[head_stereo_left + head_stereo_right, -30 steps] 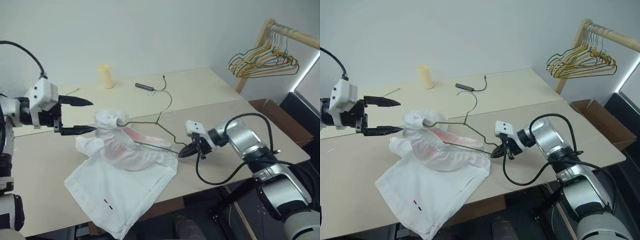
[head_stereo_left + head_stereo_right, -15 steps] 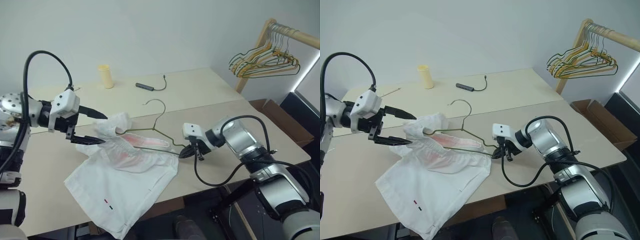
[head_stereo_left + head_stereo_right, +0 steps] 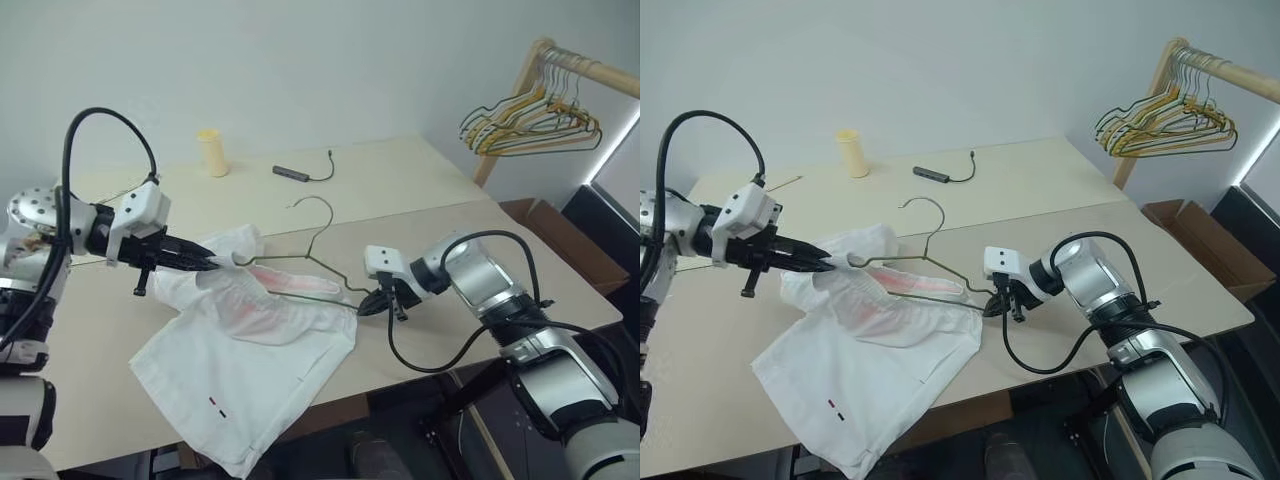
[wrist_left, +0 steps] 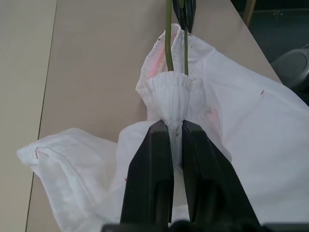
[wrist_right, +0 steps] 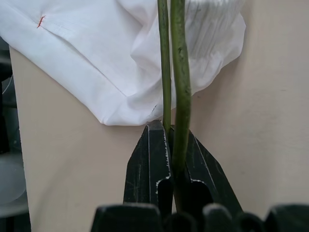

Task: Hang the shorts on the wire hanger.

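Note:
The white shorts (image 3: 250, 340) lie crumpled on the table (image 3: 420, 190), with the waistband bunched over the left end of the wire hanger (image 3: 320, 235). This thin olive hanger lies across the shorts with its hook (image 3: 925, 205) pointing to the far side. My left gripper (image 3: 212, 263) is shut on the gathered waistband at that hanger end; in the left wrist view its fingers (image 4: 154, 159) pinch the white cloth. To the right, my right gripper (image 3: 368, 307) is shut on the hanger's other corner, the wire (image 5: 178, 72) running out between its fingers (image 5: 149, 159).
A pale yellow cup (image 3: 211, 152) and a dark adapter with a cable (image 3: 293, 173) lie at the back of the table. A wooden rack with coloured hangers (image 3: 530, 115) stands at the far right, with a cardboard box (image 3: 560, 235) below it. The table's near edge runs just under the shorts.
My left gripper has moved right and down to the bunched waistband and closed on it. The hanger is still tilted over the shorts. The right gripper has kept its hold in place.

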Robot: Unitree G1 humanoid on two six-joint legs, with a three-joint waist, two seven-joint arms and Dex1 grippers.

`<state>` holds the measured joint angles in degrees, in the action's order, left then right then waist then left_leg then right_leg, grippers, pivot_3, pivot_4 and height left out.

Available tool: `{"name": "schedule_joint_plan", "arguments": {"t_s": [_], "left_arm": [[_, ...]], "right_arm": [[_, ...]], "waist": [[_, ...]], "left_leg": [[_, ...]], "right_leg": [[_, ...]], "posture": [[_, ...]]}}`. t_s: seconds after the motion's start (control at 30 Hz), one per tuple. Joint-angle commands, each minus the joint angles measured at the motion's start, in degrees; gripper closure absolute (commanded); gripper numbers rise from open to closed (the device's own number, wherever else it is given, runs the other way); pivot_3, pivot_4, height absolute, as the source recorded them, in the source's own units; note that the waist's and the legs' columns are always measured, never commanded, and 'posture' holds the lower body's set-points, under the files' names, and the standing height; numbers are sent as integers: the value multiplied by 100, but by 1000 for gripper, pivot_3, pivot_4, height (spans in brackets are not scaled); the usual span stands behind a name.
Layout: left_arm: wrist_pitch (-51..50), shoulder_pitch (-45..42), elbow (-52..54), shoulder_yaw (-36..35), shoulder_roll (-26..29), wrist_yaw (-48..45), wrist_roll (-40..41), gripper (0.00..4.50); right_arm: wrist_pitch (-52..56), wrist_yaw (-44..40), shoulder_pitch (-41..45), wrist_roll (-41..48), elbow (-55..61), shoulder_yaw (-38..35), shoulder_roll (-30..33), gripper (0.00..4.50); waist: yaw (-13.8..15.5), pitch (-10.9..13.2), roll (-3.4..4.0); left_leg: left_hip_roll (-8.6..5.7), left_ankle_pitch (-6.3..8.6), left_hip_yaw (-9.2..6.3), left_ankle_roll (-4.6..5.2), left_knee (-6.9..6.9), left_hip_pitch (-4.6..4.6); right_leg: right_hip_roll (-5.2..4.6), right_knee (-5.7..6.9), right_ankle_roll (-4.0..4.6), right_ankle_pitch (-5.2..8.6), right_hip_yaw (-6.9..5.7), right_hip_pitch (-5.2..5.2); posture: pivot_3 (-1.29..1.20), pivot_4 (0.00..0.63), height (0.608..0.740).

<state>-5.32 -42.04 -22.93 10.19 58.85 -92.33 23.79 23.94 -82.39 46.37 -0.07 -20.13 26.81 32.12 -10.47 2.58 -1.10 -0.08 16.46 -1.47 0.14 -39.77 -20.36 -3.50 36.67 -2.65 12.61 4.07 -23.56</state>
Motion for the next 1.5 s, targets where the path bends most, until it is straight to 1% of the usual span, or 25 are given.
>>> {"name": "schedule_joint_plan", "arguments": {"t_s": [0.03, 0.17, 0.27, 0.3, 0.53, 0.73, 0.97, 1.07, 1.2, 1.5], "left_arm": [[64, -94, 88, -28, 67, -17, 54, 3900], [57, -116, 38, -52, -9, -17, 50, 3900], [-25, -126, 77, -136, -93, -17, 208, 4441], [-46, -117, 119, -112, -77, -17, 294, 4476], [-101, 98, 420, 48, -26, -17, 480, 4476], [73, 236, 692, 202, -75, -17, -93, 4476], [-64, 293, 648, -79, -374, -9, -288, 4476], [-50, 376, 686, -158, -384, -17, -212, 3720], [-58, 438, 709, -242, -432, 32, -364, 2448], [29, 412, 580, -299, -529, 80, -439, 2448]], "right_arm": [[-11, -27, 125, -3, 169, -50, -10, 4500], [-22, -14, 153, -14, 137, -54, -18, 4500], [-16, -5, 144, -21, 148, -55, -23, 4500], [-42, 6, 133, -45, 147, -43, -24, 4500], [-51, 83, 69, -156, 165, 15, -69, 4500], [-28, 235, 114, -348, 188, 96, -115, 4500], [-87, 269, 106, -496, 139, 154, -139, 4500], [-75, 244, 72, -479, 176, 132, -131, 4500], [-61, 217, 62, -494, 174, 120, -133, 4500], [-48, 232, 66, -494, 131, 102, -139, 4500]], "waist": [[-9, 0, 0], [-6, 0, 0], [-4, 0, 0], [-5, 0, 0], [-11, 0, 0], [-3, 0, 0], [-5, 0, 0], [-14, 0, 0], [-5, 0, 0], [-6, 0, 0]], "left_leg": [[0, 0, 0, 0, 0, 0], [0, 0, 0, 0, 0, 0], [0, 0, 1, 0, -1, 1], [0, 0, 1, 0, -1, 0], [1, 0, 0, 0, -1, 0], [0, 0, 1, 0, -1, 1], [-1, 0, 1, 0, -2, 0], [0, 0, 1, 0, -1, 1], [0, 0, 0, 0, -2, 1], [0, 0, 0, 0, -2, 1]], "right_leg": [[0, 0, 0, 0, 0, 0], [0, 0, 0, 0, 1, 0], [0, 1, 0, 0, 1, 0], [0, 1, 0, 0, 1, 0], [0, 1, 0, 0, 2, -1], [0, 1, -1, 0, 2, 0], [0, 1, 0, 1, 1, 0], [0, 1, 0, 0, 3, 0], [0, 2, 0, 0, 3, 1], [0, 2, 0, 0, 3, 1]], "posture": [[-143, 0, 740], [-143, 0, 740], [-146, 0, 740], [-146, 0, 740], [-145, 0, 740], [-140, 0, 740], [-139, 0, 740], [-137, 0, 740], [-137, 0, 740], [-141, 0, 740]]}}
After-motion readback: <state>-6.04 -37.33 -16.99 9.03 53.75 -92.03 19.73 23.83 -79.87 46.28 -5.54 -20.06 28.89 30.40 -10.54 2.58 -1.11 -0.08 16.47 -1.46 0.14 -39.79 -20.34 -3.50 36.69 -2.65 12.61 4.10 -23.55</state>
